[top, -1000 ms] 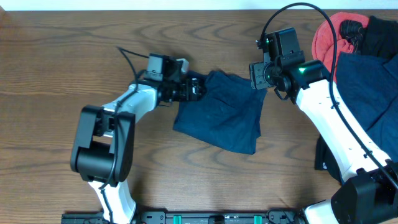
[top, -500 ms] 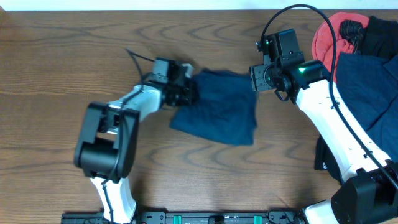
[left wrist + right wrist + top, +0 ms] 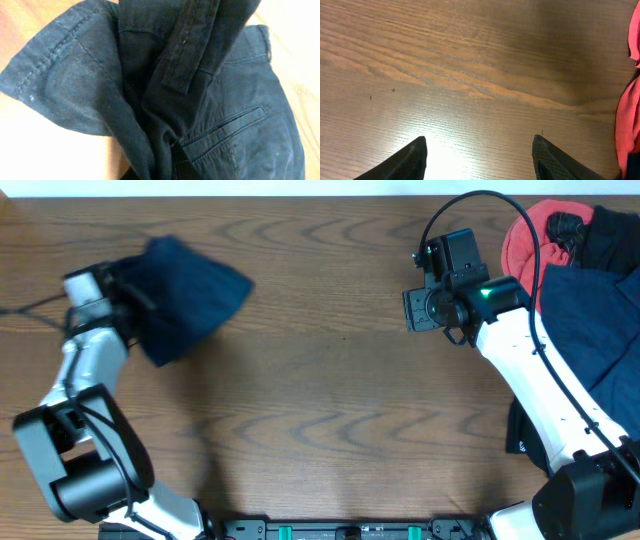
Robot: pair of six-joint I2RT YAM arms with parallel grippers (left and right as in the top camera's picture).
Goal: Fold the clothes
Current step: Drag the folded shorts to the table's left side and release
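Brown wood-grain table [image 3: 330,380]; red, black and navy clothes [image 3: 600,310] in a heap far right.

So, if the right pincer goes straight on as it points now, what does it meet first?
Probably the bare wooden table; the open right pincer has nothing before it. The red garment lies aside.

We found the shorts [image 3: 240,115] to be matt dark navy woven cloth, slightly fuzzy, with raised stitched seams and a welt pocket. The bench [image 3: 470,65] was brown wood-grain, smooth, with a soft sheen under the light. The right hand [image 3: 480,140] had black fingers [image 3: 412,160] of matt, finely textured plastic. The arm shells [image 3: 520,370] looked glossy white plastic. A red garment [image 3: 510,250] appeared soft matt cloth.
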